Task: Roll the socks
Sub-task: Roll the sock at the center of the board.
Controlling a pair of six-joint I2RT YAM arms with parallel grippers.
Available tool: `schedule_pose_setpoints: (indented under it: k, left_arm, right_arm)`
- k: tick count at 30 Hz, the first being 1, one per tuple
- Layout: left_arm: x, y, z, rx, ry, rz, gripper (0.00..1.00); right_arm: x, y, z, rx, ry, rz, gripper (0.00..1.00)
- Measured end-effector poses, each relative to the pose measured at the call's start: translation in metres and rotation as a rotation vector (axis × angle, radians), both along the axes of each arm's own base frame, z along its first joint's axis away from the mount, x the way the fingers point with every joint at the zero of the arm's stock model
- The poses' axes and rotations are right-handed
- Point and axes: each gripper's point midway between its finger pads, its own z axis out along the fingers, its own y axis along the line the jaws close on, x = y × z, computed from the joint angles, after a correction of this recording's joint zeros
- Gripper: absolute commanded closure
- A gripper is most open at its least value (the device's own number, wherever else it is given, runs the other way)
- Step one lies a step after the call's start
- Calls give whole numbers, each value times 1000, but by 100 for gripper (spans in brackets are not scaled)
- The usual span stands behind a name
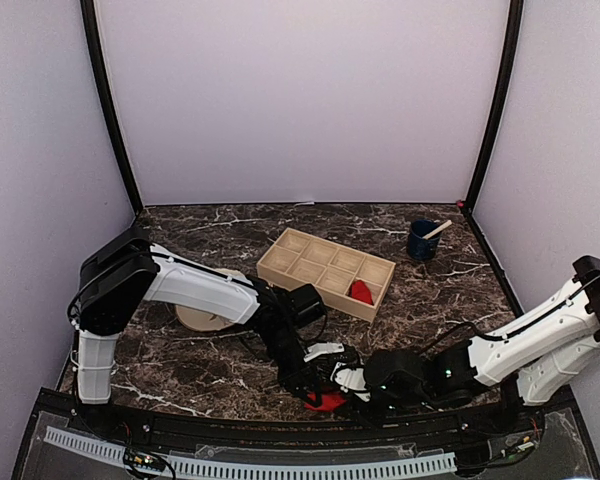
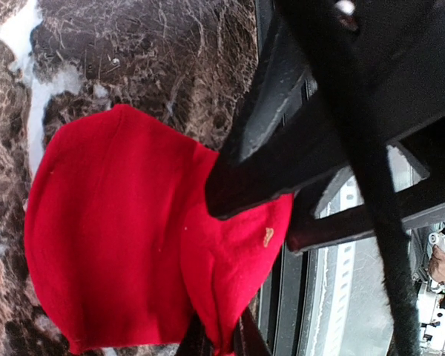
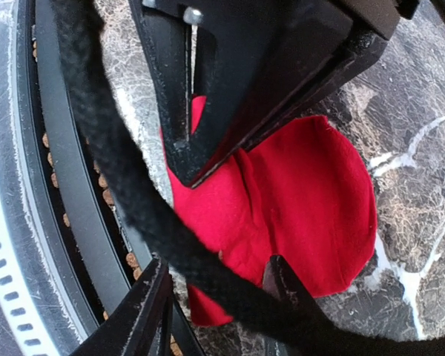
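red sock (image 2: 119,237), pinched by left end effector (image 2: 221,343)

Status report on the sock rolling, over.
Left gripper shut on the red sock at the near edge. Right gripper open, jaws over it. Second sock in the wooden tray, out of the way.

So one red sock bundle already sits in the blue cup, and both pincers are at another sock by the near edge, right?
No: the top view shows that bundle in a corner compartment of the wooden tray, not in the blue cup. The other sock does lie by the near edge.
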Motion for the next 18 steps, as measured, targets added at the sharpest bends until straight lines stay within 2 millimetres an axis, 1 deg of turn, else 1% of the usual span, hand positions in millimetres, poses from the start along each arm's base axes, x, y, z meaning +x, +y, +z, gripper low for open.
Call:
schedule_pose_setpoints:
  k: [4,11,14,18]
  left_arm:
    - [-1,0,0,-2,14,-2,100]
    - [-3,0,1,-4,24,-4,100]
    - [-3,0,1,-4,26,-4,100]
    - [-3,1,1,-1,29,-3,100]
  right_arm:
    - [1,0,-4,-16,-11,6,68]
    - [2,-1,-7,-30,-21,11,81]
    - [2,0,-8,-35,-26,18,92]
    - [1,1,-9,-37,-25,22,100]
